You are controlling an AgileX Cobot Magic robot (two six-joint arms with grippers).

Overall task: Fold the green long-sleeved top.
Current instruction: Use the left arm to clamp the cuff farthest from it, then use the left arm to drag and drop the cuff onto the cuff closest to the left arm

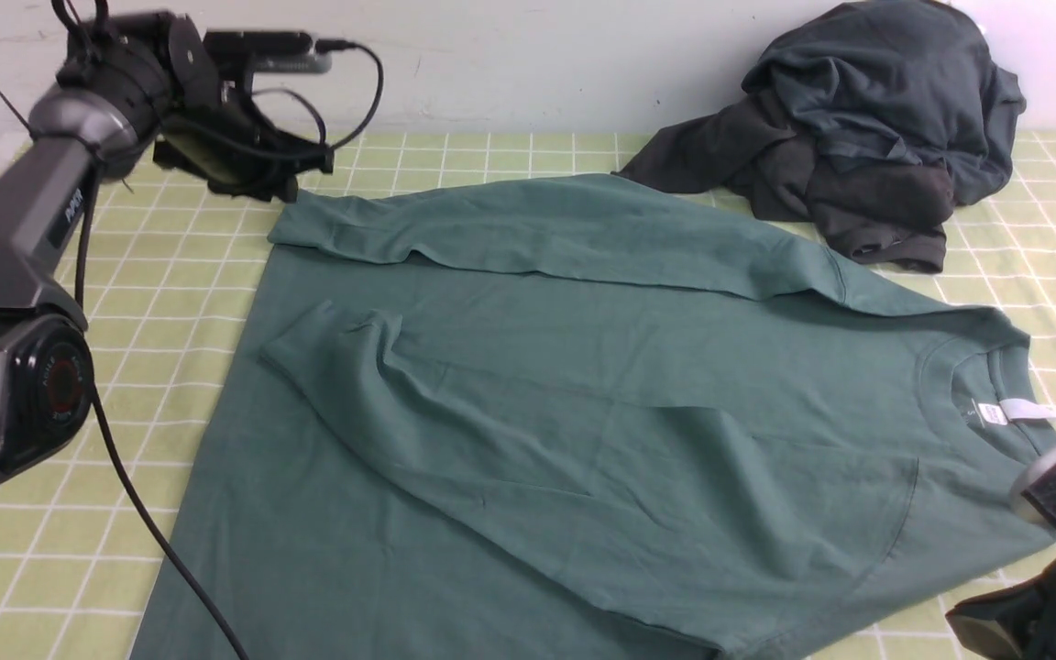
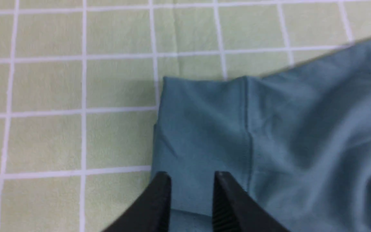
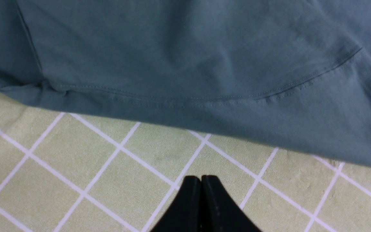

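The green top (image 1: 583, 403) lay flat on the checked surface (image 1: 170, 275), with the collar toward the robot's right and the hem toward its left. Both sleeves were laid across the body, so the step in hand seemed to be the end of the sleeve folding. The next move probably called for a grip on the far sleeve's cuff end, to bring it toward the robot. The left hand (image 2: 192, 175) hung over the cuff (image 2: 201, 122) of the far sleeve (image 1: 537, 229). Only the left wrist view showed that its fingers were a little apart and pinched no cloth. The right hand (image 3: 201, 178) was pressed fully closed and empty over bare surface, just beside the armhole seam (image 3: 204, 96); the front view cut it off. Only the front view showed the dark clothes pile (image 1: 867, 119) at the far right.
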